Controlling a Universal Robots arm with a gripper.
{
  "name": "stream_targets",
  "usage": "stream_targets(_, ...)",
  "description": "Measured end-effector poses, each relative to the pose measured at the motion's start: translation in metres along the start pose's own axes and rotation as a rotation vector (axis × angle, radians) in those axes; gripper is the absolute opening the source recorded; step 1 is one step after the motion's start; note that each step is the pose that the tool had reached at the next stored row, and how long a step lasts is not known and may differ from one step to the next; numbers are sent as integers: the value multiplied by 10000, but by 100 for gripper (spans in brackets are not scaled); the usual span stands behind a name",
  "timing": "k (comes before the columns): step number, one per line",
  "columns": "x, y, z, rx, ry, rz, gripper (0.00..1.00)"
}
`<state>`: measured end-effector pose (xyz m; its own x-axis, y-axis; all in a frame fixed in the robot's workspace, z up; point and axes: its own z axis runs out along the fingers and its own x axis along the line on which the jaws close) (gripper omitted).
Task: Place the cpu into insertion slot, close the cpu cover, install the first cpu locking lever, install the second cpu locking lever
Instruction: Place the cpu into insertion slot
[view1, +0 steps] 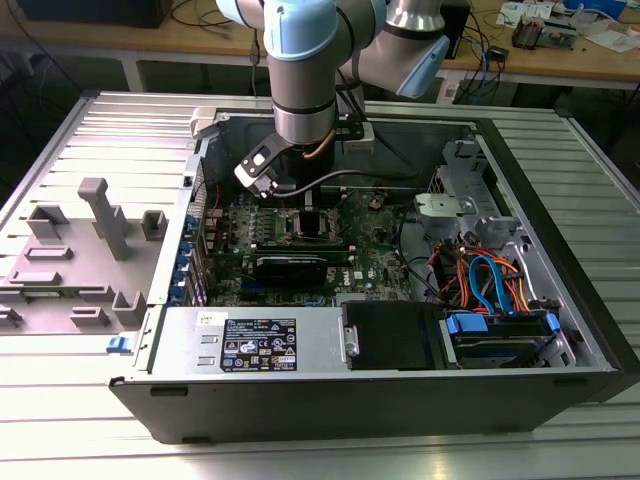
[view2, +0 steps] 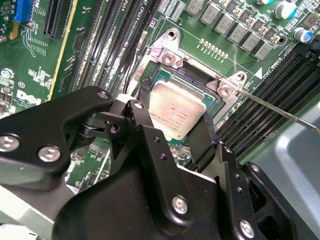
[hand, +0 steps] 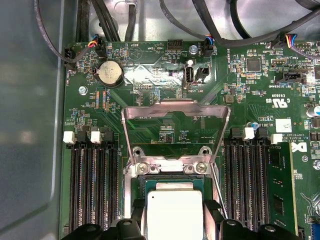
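Observation:
The cpu (view2: 177, 112), a flat square chip with a dull silver top, lies level over the insertion slot (view2: 170, 57), whose silver rim and screws show around it. I cannot tell whether it is fully seated. My gripper (view2: 175, 111) has one black finger (view2: 144, 100) against each side of the chip, shut on it. In the first wrist view the cpu (hand: 173, 215) sits between the fingers (hand: 212, 210), and the cpu cover (hand: 175, 107) stands raised behind the insertion slot (hand: 170, 167). A thin wire locking lever (view2: 270, 102) angles away from the slot. In the exterior view my gripper (view1: 308, 205) reaches down into the case.
Long black memory slots (hand: 92, 185) flank the socket on both sides. The open computer case (view1: 560, 250) walls in the motherboard, with cables (view1: 490, 280) and a drive bay at the exterior view's right and a power supply (view1: 255, 345) in front. A grey fixture (view1: 100, 215) stands at the left.

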<state>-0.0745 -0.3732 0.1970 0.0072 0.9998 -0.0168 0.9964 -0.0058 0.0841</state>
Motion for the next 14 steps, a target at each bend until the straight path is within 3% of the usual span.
stream_targets(14, 0, 0, 4, 0, 0, 0, 54)
